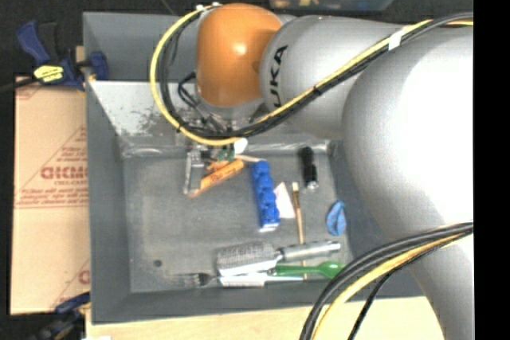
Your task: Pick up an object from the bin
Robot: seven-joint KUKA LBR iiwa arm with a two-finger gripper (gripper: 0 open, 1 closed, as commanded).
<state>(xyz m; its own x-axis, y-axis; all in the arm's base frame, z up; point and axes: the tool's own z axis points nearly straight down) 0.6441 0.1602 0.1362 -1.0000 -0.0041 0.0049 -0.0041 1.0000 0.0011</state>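
At eleven o'clock of the bin (107,171), I am hovering the gripper (201,171) beside an orange stick (223,173), probably for a grasp; open or clamped, I cannot tell.

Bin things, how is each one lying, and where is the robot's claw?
gripper: low in the bin, beside the orange stick.
orange stick: lying flat, slanted.
blue brick: lying flat, white piece beside it.
black cylinder: lying flat, apart.
wooden stick: lying flat.
brush: lying flat, beside a green-handled tool.
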